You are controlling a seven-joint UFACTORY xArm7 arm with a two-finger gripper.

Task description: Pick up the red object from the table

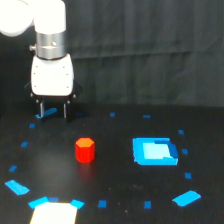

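Gripper: the white-bodied gripper (52,109) with two thin dark fingers hangs from the silver wrist of the white arm, fingers pointing down and spread apart, released, with nothing between them.
Red object: the small bright red, stubby hexagonal block (85,150) with an orange-tinted top stands upright on the flat black tabletop (115,200), below the gripper and off toward the exterior view's right; the two are clearly apart.
Nearby clutter: a large bright blue square patch (154,151) lies farther to the exterior view's right of the block, and small blue tape marks dot the surface; one sits right behind the gripper's fingers.
Risk of misalignment: the gripper is not over the block, so a straight descent from here would probably meet bare tabletop or clip the block's edge and knock it aside.
Risk of tipping: the block is short and narrow, and one finger landing on its top rather than beside it could likely topple or push it.
Risk of depth error: the height of the fingertips above the tabletop cannot be judged from this single view, so closing too high may pinch only the upper rim and let the block slip.
Risk of glare: a bright pale patch (54,212) at the near edge may hide detail there.
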